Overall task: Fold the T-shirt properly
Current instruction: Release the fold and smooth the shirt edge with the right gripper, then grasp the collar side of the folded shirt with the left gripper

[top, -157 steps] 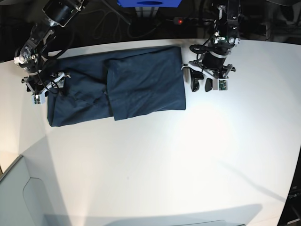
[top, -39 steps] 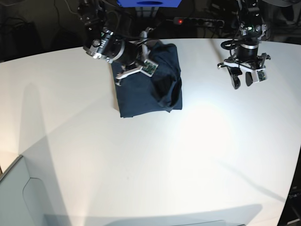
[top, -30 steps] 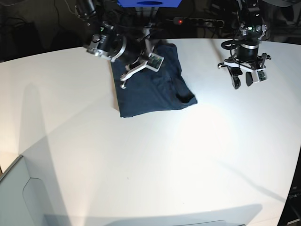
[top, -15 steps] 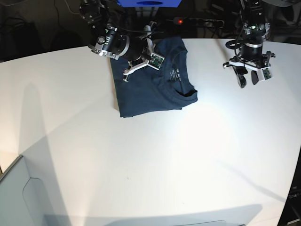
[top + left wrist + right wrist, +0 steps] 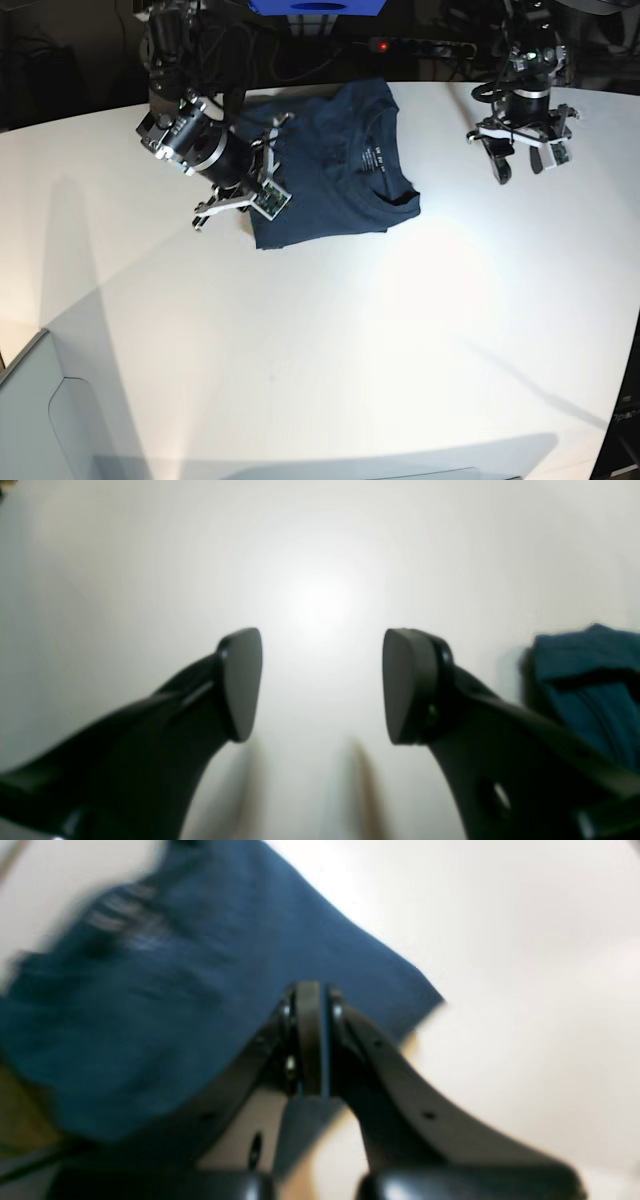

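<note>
The navy T-shirt (image 5: pixel 330 165) lies folded into a compact block near the far edge of the white tabletop (image 5: pixel 400 340), collar and neck label showing on top. The right gripper (image 5: pixel 243 190) hangs tilted over the T-shirt's near-left corner, wrist angled down, jaws pressed shut with no cloth between them. The left gripper (image 5: pixel 522 160) angles down at bare tabletop, well apart from the T-shirt's collar side, jaws spread and holding nothing.

T-shirt (image 5: pixel 330 160) neck print: illegible
</note>
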{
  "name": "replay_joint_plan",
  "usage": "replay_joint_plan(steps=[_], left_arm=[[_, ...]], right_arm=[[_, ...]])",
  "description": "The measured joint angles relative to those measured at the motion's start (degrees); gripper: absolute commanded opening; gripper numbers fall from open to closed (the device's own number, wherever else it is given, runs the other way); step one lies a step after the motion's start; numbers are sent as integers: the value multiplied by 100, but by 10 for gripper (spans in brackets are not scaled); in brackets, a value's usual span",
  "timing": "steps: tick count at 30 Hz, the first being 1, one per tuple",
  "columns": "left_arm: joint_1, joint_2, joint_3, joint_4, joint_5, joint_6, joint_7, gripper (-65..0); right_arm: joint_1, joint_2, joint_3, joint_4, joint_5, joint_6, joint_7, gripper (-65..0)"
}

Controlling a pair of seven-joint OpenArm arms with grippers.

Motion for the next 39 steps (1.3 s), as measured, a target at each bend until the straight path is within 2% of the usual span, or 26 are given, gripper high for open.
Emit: replay_joint_plan(steps=[3, 7, 10, 14, 17, 21, 26, 33, 39], left_arm=[[9, -13, 111, -39, 9, 9, -17, -281], [33, -2, 267, -221, 0, -11, 15, -281], [140, -4, 258, -229, 7, 7, -24, -281], [197, 2, 260, -249, 4, 0, -7, -281], [219, -7, 260, -249, 4, 0, -26, -281], [247, 0, 260, -264, 0, 0, -24, -281], [251, -44, 682, -280, 17, 26, -26, -280], [188, 170, 1698, -114, 0, 22, -35, -280], [-155, 404, 2111, -190, 20, 63, -31, -280]], right_arm=[[282, -111, 164, -372, 35, -4, -42, -631], [726, -127, 240, -1102, 22, -4, -9, -527], [931, -122, 229, -1589, 33, -4, 33, -480], [1294, -160, 503, -2221, 83, -7, 400, -478], [1528, -136, 1058, -2616, 33, -11, 404, -478], [1718, -133, 1464, -3171, 120, -11, 448, -478], [1648, -166, 1991, -2636, -17, -2, 313, -472], [1139, -234, 1976, -1060, 37, -2, 330, -469], [540, -219, 1974, -380, 17, -4, 313, -376]])
